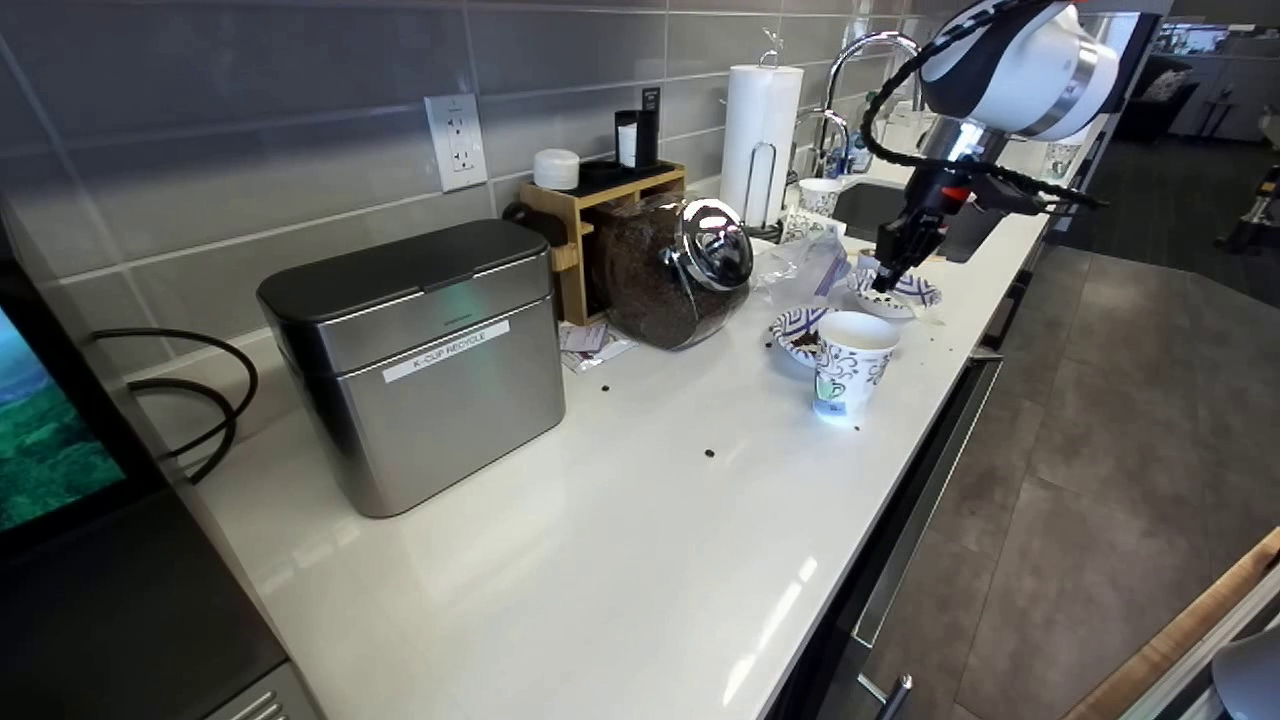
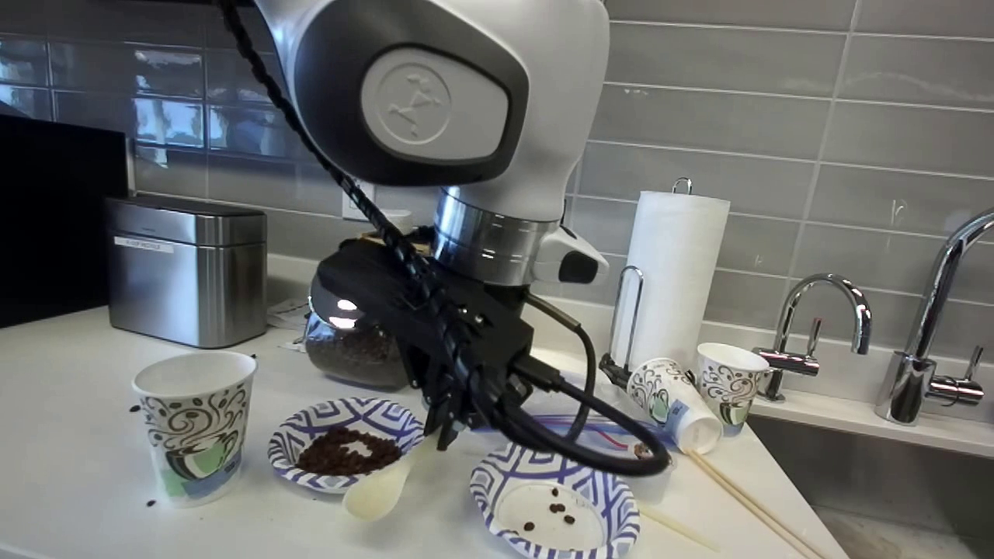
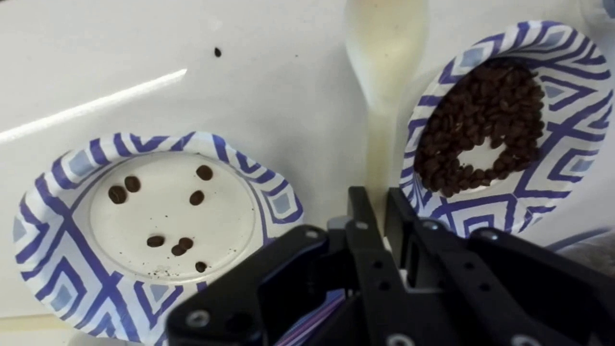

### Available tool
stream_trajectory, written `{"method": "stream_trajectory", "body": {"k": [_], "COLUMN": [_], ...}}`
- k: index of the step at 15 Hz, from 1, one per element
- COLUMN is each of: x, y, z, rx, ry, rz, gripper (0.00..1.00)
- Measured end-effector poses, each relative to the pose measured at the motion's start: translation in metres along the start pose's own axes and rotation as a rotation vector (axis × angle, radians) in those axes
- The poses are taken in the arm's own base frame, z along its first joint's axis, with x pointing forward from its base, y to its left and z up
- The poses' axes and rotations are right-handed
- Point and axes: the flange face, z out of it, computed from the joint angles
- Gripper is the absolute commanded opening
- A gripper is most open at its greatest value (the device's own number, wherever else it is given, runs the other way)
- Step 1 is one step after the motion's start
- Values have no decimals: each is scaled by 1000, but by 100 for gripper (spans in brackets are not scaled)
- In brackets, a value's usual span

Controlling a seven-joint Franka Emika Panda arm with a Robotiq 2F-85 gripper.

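Observation:
My gripper (image 3: 377, 192) is shut on the handle of a pale cream spoon (image 3: 387, 53), whose bowl points away from the fingers. In an exterior view the spoon (image 2: 377, 493) hangs tilted above the counter between two patterned paper bowls. One bowl (image 3: 571, 101) holds many dark coffee beans (image 3: 509, 91); it sits just right of the fingertips in the wrist view. On the left lies the second bowl (image 3: 163, 211), with several scattered beans on its white bottom. A paper cup (image 2: 198, 435) stands upright beside the full bowl, also seen in both exterior views.
A steel bin (image 1: 460, 380) and a glass jar of beans (image 1: 645, 270) stand by the wall. Near the sink (image 2: 870, 481) are a paper towel roll (image 2: 675, 272), an upright cup (image 2: 730, 380), a tipped cup (image 2: 675, 404) and wooden sticks (image 2: 753, 501). Loose beans dot the counter.

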Motion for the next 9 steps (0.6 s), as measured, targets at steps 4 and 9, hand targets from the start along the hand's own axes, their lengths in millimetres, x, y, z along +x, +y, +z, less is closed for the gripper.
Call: {"method": "stream_trajectory", "body": {"k": [4,9], "x": [1,-1], "y": [-3,5], "z": [18,29], "rx": [6,-4], "ry": [-6,-6], "rz": [-98,-154], "gripper": [3,38]}}
